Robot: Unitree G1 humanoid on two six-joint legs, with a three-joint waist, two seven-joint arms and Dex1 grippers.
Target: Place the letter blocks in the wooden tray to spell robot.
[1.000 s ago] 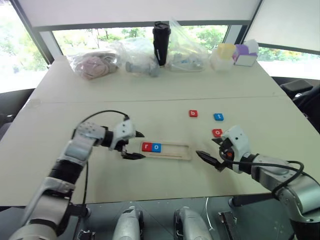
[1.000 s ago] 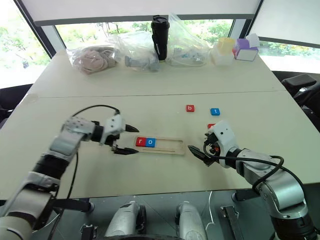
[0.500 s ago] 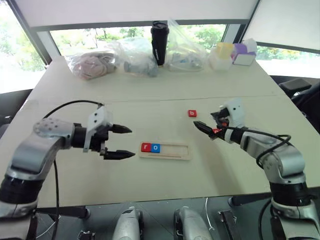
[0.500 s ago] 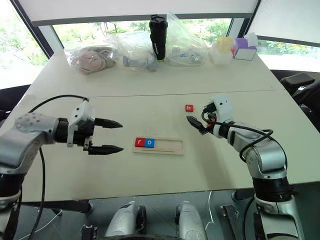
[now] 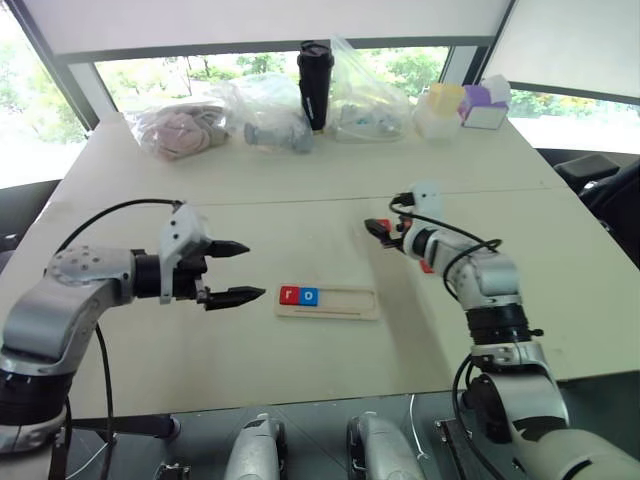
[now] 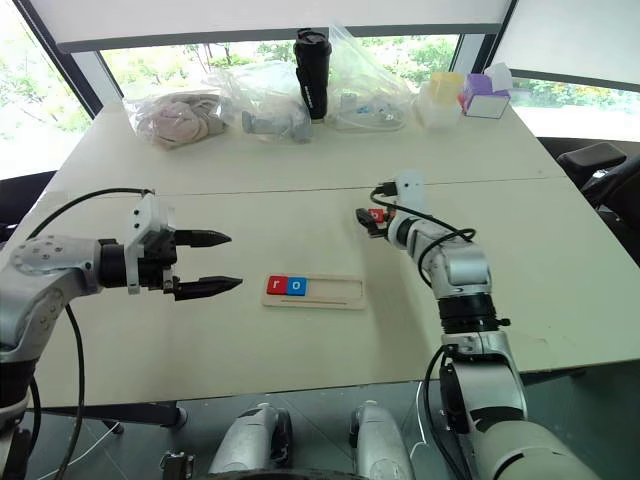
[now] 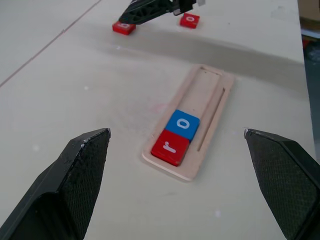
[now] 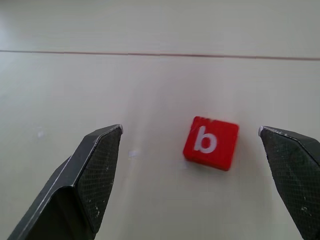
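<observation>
Lying on the pale table (image 5: 300, 200), the wooden tray (image 5: 328, 302) holds two letter blocks at its left end: a red one marked "r" (image 5: 289, 295) and, touching it, a blue one marked "o" (image 5: 310, 296); the rest of the tray is bare wood. Beyond the tray's right end a red block with a white "b" (image 8: 210, 142) sits flat on the table. The right gripper (image 8: 200, 165) stands wide open with nothing held, its two black fingers either side of the "b" and apart from it. Another red block (image 7: 189, 20) lies near, its letter unreadable. The left gripper (image 5: 238, 270) hangs empty and fully spread, just left of the tray.
</observation>
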